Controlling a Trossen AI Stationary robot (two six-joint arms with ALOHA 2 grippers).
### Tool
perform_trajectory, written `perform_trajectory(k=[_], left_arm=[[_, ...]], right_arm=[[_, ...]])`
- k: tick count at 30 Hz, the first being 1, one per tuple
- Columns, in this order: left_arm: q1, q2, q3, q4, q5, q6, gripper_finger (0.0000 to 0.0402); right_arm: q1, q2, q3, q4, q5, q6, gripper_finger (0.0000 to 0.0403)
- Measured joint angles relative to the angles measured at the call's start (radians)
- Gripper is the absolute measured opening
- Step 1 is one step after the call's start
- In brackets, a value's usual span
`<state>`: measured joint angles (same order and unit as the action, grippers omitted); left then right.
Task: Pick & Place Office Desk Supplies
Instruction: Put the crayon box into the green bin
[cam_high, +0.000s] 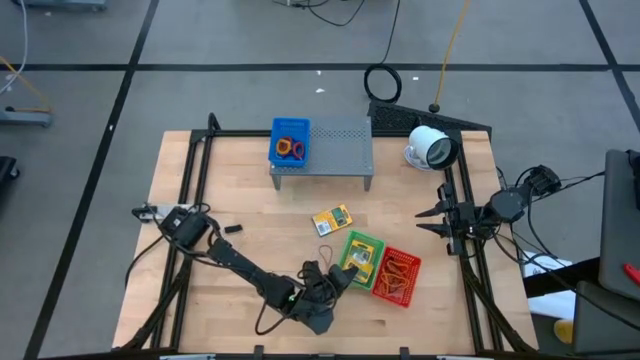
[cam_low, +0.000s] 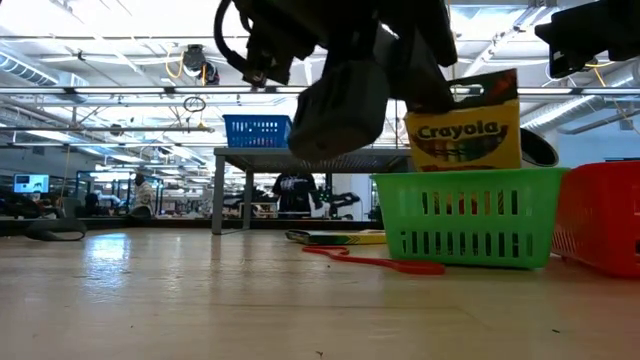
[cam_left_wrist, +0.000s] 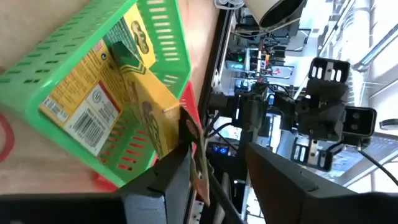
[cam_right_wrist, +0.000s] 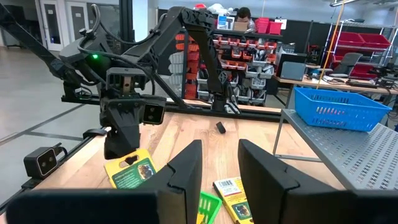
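Crayon box (cam_low: 462, 120) leans on the green basket (cam_low: 470, 228) rim, lower centre; your left gripper (cam_high: 345, 274), jaws parted, could tip it out

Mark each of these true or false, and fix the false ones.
1. A Crayola box stands tilted in the green basket. True.
2. The left gripper is shut tight on that box. False: its fingers stand apart beside the box, which leans in the basket.
3. The blue basket sits on the wooden table top. False: it sits on the grey perforated shelf.
4. A second crayon box lies flat on the table, between the shelf and the green basket. True.
5. The right gripper waits at the table's right side, holding nothing. True.
6. The red basket stands apart on the table's left. False: it adjoins the green basket.
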<state>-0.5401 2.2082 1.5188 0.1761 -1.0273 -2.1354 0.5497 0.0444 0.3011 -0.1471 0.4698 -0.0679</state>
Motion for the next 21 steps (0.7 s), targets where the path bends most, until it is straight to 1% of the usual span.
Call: perform_trajectory(k=[6, 10, 17, 21], left_arm=[[-0.018, 0.0, 0.0, 0.0, -0.079, -0.044, 0.0164], [-0.015, 0.0, 0.0, -0.002, -0.09, -0.03, 0.0163], [0.005, 0.0, 0.0, -0.024, -0.033, -0.024, 0.0163], [0.009, 0.0, 0.0, -0.025, 0.024, -0.017, 0.0164]], right_arm=[[0.0, 0.0, 0.0, 0.0, 0.0, 0.0, 0.0096], [0.0, 0.0, 0.0, 0.0, 0.0, 0.0, 0.0094], [0.0, 0.0, 0.0, 0.0, 0.0, 0.0, 0.0095], [0.0, 0.0, 0.0, 0.0, 0.0, 0.0, 0.0094]])
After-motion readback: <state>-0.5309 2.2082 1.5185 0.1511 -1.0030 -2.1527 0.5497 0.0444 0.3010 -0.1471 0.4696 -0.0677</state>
